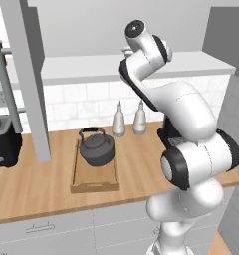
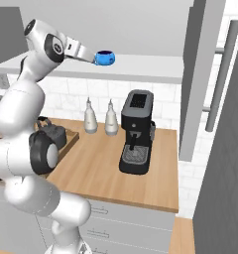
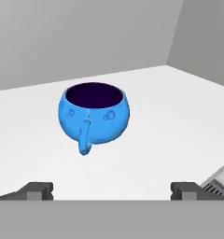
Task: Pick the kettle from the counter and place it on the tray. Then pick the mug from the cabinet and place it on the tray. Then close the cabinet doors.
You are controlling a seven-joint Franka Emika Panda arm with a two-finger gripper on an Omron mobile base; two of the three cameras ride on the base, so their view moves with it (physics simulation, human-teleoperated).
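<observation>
The dark grey kettle point(image 1: 96, 148) sits upright on the wooden tray point(image 1: 94, 187) on the counter point(image 1: 37, 184); in the right base view the kettle point(image 2: 52, 133) is partly hidden behind my arm. The blue mug point(image 2: 105, 57) stands on the cabinet's pale shelf point(image 2: 146, 69). My gripper point(image 2: 92, 58) is raised to shelf height, open, just short of the mug. In the hand view the mug point(image 3: 94, 114) stands ahead with its handle toward me, beyond the open gripper point(image 3: 111, 190). Both cabinet doors point(image 1: 29, 74) point(image 2: 200, 74) stand open.
A black coffee machine point(image 2: 136, 131) stands on the counter below the shelf, with two pale bottles point(image 2: 91, 116) point(image 2: 111, 119) by the tiled wall. A dark toaster point(image 1: 4, 142) sits at the counter's left. The right door's bar handle point(image 2: 222, 74) juts to the right.
</observation>
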